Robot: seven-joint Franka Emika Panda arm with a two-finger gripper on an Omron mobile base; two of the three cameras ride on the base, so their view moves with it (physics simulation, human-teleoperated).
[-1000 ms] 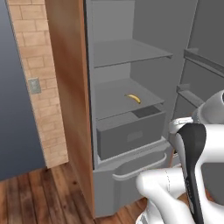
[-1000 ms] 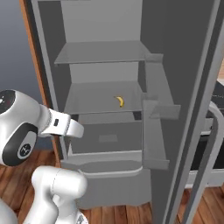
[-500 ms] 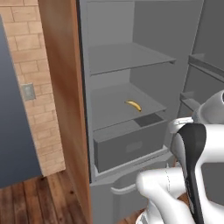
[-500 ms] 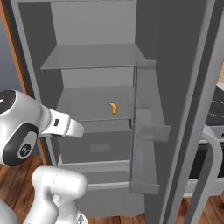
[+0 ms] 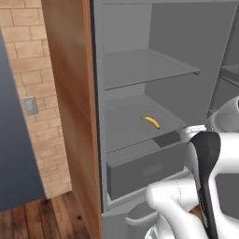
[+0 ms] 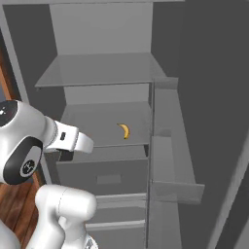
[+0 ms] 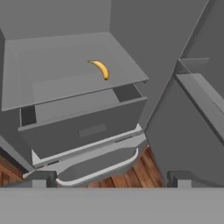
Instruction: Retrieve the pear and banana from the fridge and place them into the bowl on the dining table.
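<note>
The gripper (image 7: 109, 179) stood wide open with nothing between its two dark fingertips (image 7: 41, 178), pointed down at the lower part of the open fridge (image 5: 154, 70). The banana (image 5: 151, 122) lay alone on the grey lower shelf (image 6: 104, 126), toward its front, well apart from the gripper. Just under that shelf sat the drawer (image 7: 83, 127), pulled slightly forward so a dark gap showed at its top. To the right the open fridge door (image 6: 170, 146) carried grey bins. Left of the fridge rose a wooden side panel (image 5: 70, 102) and a brick wall (image 5: 32, 70), above a wooden floor (image 5: 42, 219).
</note>
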